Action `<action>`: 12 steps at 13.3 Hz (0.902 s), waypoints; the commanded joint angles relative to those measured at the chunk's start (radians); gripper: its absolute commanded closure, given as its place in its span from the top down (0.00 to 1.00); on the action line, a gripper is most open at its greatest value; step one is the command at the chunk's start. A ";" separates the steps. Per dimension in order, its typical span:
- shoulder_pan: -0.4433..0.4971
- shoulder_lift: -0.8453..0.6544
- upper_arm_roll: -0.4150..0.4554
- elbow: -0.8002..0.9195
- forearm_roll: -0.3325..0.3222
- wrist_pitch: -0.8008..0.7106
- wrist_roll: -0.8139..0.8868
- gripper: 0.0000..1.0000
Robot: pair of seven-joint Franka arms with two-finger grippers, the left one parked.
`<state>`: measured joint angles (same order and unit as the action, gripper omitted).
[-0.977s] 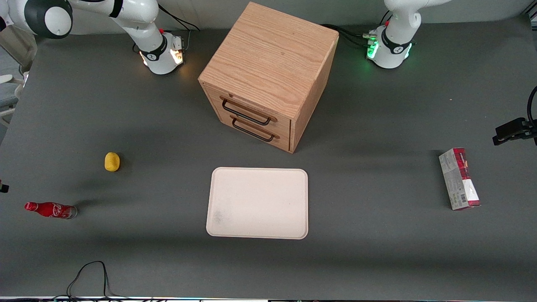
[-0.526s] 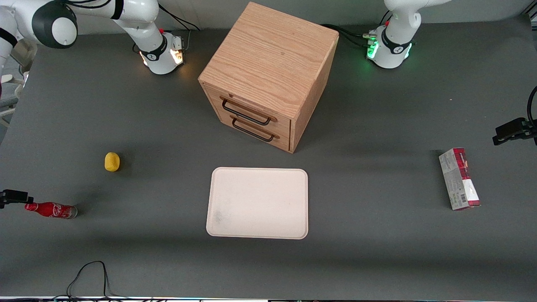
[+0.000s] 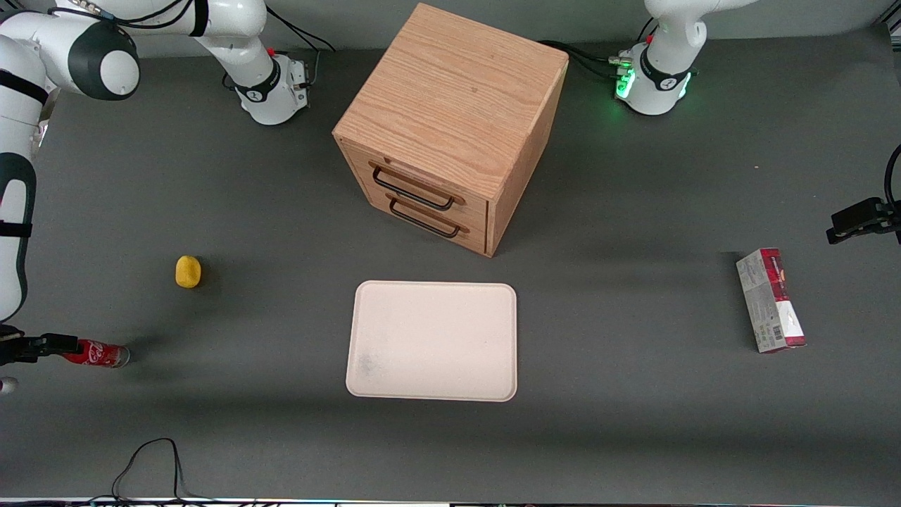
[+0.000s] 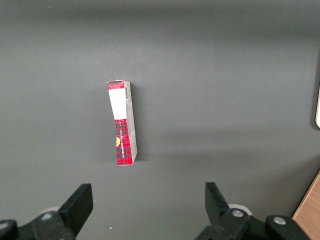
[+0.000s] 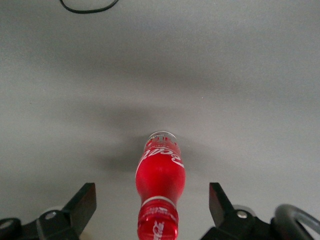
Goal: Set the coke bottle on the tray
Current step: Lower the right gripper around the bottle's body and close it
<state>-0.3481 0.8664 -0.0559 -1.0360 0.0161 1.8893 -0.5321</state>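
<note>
dark grey desk carries the small red coke bottle (image 3: 98, 353) standing near its working-arm edge; the open gripper (image 5: 152, 207) straddles its cap and should descend centred before closing, the cream tray (image 3: 432, 341) waiting mid-desk.

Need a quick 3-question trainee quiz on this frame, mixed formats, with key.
1. True or false: the coke bottle already sits on the tray.
2. The gripper's fingers are: A) open, either side of the bottle; B) shut on the bottle; C) over the tray.
3. Fill in: the small yellow object lies ____ from the front camera than the bottle.

Key: 1 false; 2 A; 3 farther.
</note>
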 commanded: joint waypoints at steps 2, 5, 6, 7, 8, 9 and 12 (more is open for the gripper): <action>0.001 -0.001 0.001 0.004 -0.044 0.010 -0.003 0.78; 0.001 -0.004 0.001 0.005 -0.045 0.005 -0.003 0.29; 0.003 -0.006 0.001 0.005 -0.047 0.004 -0.003 0.14; 0.003 -0.006 0.001 0.005 -0.051 0.004 -0.003 0.00; 0.005 -0.007 0.001 0.005 -0.056 0.002 0.000 0.00; 0.009 -0.009 0.001 0.005 -0.059 0.001 0.001 0.00; 0.017 -0.023 0.001 0.013 -0.077 -0.012 0.000 0.00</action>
<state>-0.3420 0.8668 -0.0555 -1.0312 -0.0311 1.8894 -0.5321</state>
